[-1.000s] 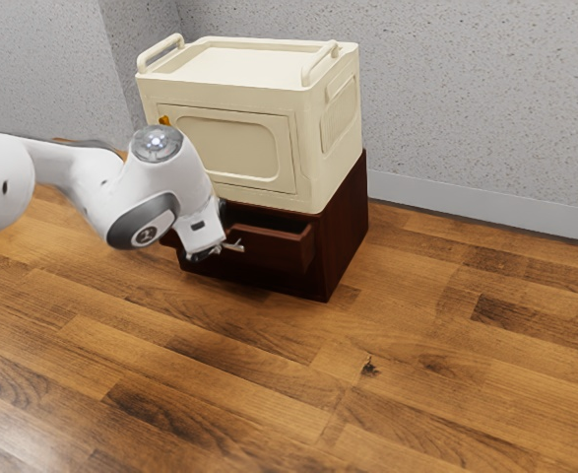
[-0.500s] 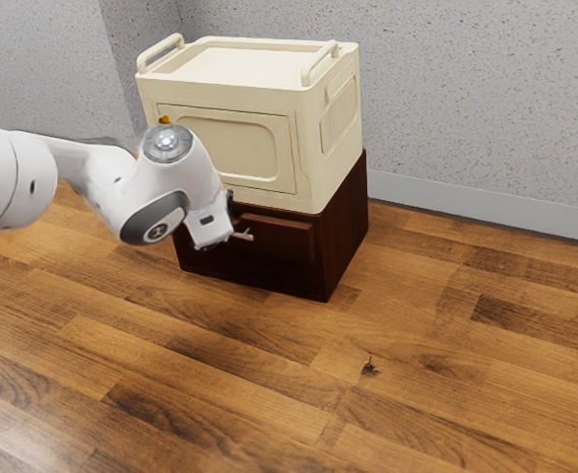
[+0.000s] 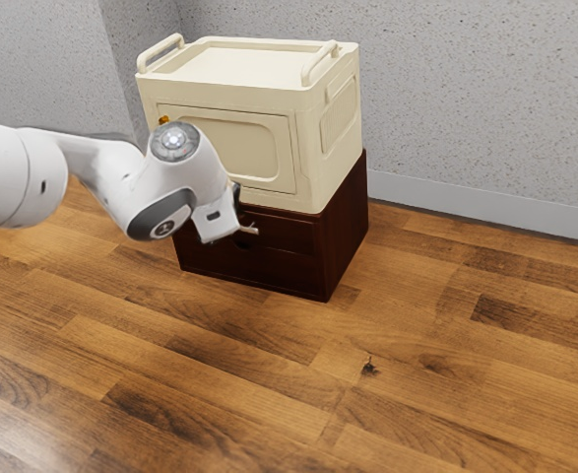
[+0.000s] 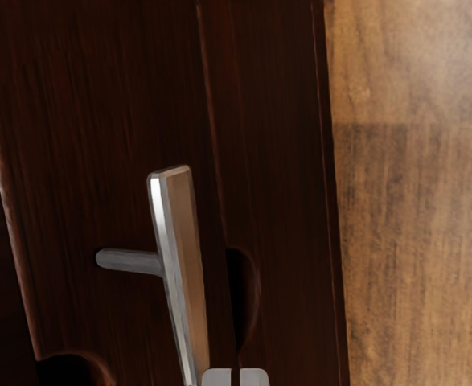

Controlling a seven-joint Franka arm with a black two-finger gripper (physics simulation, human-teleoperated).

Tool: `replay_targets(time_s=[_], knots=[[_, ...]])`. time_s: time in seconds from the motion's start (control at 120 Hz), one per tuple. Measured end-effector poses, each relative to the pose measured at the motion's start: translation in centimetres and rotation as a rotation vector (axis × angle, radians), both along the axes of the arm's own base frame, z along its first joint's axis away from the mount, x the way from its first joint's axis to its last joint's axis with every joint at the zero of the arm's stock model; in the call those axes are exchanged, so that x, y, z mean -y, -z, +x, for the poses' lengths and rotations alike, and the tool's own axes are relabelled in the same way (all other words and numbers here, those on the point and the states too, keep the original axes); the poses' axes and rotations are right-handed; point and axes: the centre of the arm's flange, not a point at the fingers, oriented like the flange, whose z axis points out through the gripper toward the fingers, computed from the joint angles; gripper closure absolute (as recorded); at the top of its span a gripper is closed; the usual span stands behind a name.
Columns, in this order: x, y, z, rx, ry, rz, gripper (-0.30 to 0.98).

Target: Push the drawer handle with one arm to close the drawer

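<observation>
Since drawer (image 3: 290, 235) looks near flush in dark cabinet (image 3: 347, 235), overpushing could shift cabinet; tool (image 4: 236, 377) closed, tips together beside handle (image 4: 181, 273); sideways drift could snag handle, dragging drawer open on retreat

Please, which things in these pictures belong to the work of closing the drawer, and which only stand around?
For the job:
- silver metal bar handle
- dark brown wooden drawer
- white two-finger gripper

Just there:
- cream box-shaped cabinet
- brown wood-plank floor
- grey speckled wall
</observation>
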Motion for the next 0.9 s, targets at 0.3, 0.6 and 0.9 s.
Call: replay_targets(time_s=[0.3, 0.6, 0.9], knots=[[0.4, -8.8, -4.5, -0.055, -0.080, -0.078, 0.79], [-7.1, -13.2, -9.7, -0.246, -0.462, -0.353, 0.50], [-7.9, -14.4, -10.9, -0.374, -0.764, -0.495, 0.12]])
